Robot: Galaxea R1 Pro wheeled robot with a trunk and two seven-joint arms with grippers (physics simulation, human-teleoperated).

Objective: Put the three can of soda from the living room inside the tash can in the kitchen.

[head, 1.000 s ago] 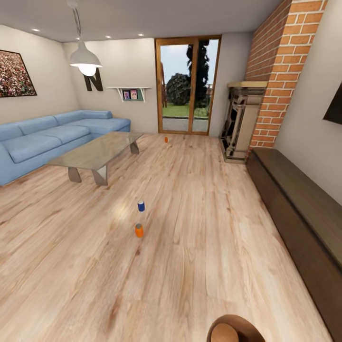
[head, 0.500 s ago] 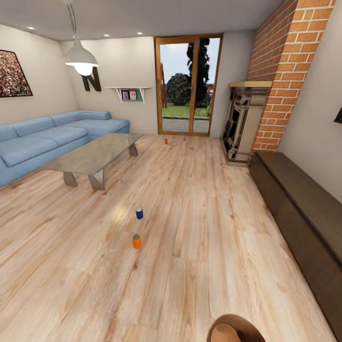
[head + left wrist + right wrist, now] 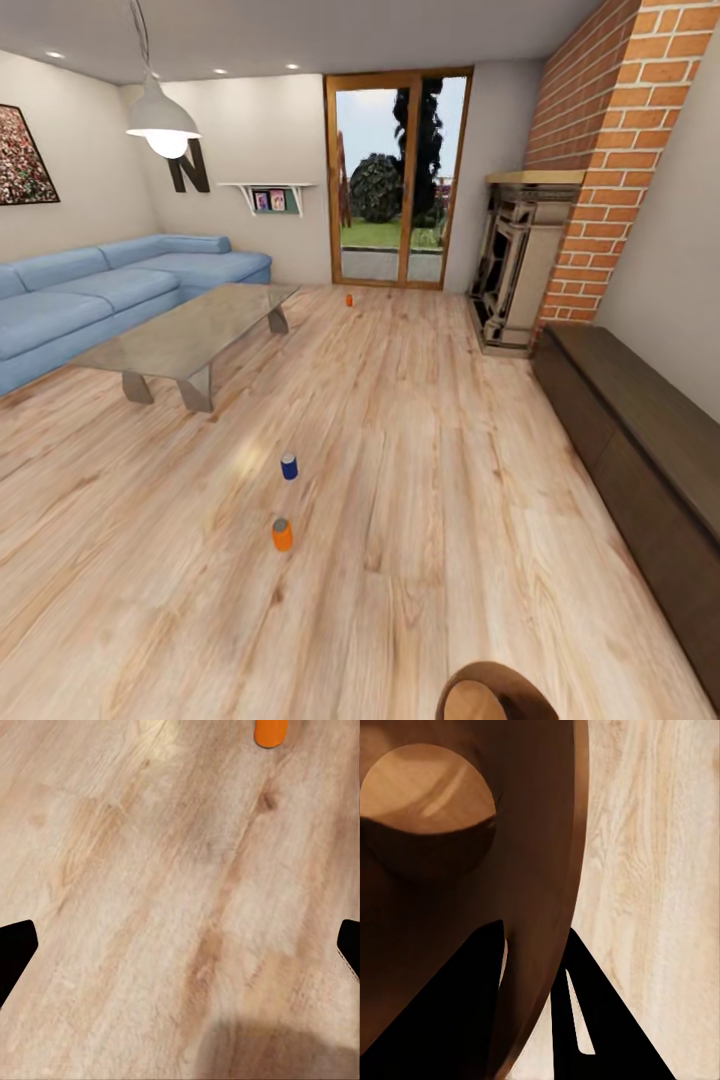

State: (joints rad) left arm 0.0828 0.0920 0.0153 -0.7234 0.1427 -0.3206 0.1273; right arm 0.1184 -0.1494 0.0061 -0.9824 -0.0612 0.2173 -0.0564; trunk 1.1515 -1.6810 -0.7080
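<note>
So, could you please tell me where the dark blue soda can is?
In the head view, the dark blue can stands on the plank floor, just beyond the nearer orange can.

Pale, streaky plank floor (image 3: pixel 420 480) underfoot, a bright orange can (image 3: pixel 283 535) nearest, a dark blue can (image 3: pixel 289 467) with a pale top behind. Light blue sofa (image 3: pixel 90 300), red-orange brick fireplace (image 3: pixel 600 150), orange-brown inside the bin (image 3: pixel 442 832).

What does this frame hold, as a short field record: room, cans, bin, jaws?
room: living room, blue sofa, glass-topped table, brick fireplace
near orange can: upright on the plank floor
blue can: upright, just beyond it
far orange can: near the glass doors
trash can: rim clamped by right gripper
left gripper: jaws wide, empty
</note>
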